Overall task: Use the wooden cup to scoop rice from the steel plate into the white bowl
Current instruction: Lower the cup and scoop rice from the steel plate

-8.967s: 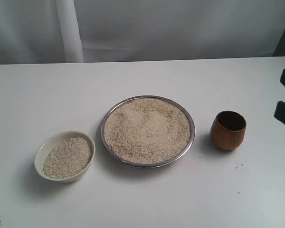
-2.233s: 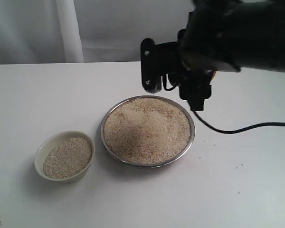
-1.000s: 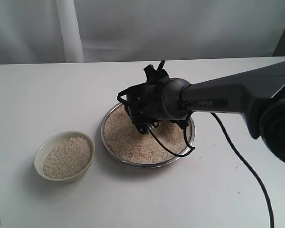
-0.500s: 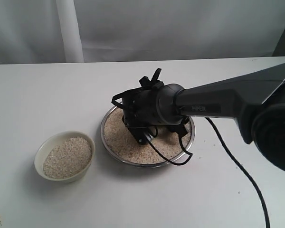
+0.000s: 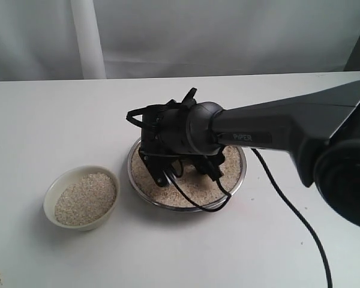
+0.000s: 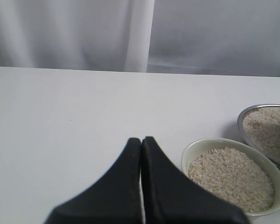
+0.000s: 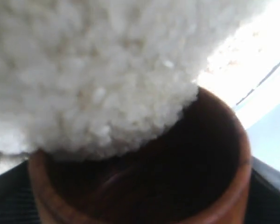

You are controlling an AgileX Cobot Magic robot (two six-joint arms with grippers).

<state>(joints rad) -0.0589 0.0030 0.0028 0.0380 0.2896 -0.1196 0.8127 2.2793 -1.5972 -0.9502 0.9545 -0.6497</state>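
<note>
The steel plate (image 5: 242, 171) sits mid-table, heaped with rice (image 5: 197, 185). My right gripper (image 5: 161, 175) hangs low over the plate's left half, and its black body hides the wooden cup in the exterior view. In the right wrist view the wooden cup (image 7: 235, 184) is held between dark fingers (image 7: 7, 198), its mouth pressed against the rice (image 7: 84, 70), dark inside. The white bowl (image 5: 78, 170), part full of rice (image 5: 86, 198), stands left of the plate. My left gripper (image 6: 141, 140) is shut and empty, held well above the table off to the left of the white bowl (image 6: 196, 148), with the plate's rim (image 6: 253, 111) beyond.
A black cable (image 5: 288, 210) trails from the right arm (image 5: 288, 123) across the table to the front right. A white curtain (image 5: 87, 36) hangs behind the table's far edge.
The cup has gone from its spot right of the plate. Over the last second my right gripper has slid leftward across the plate and tipped lower into the rice.
</note>
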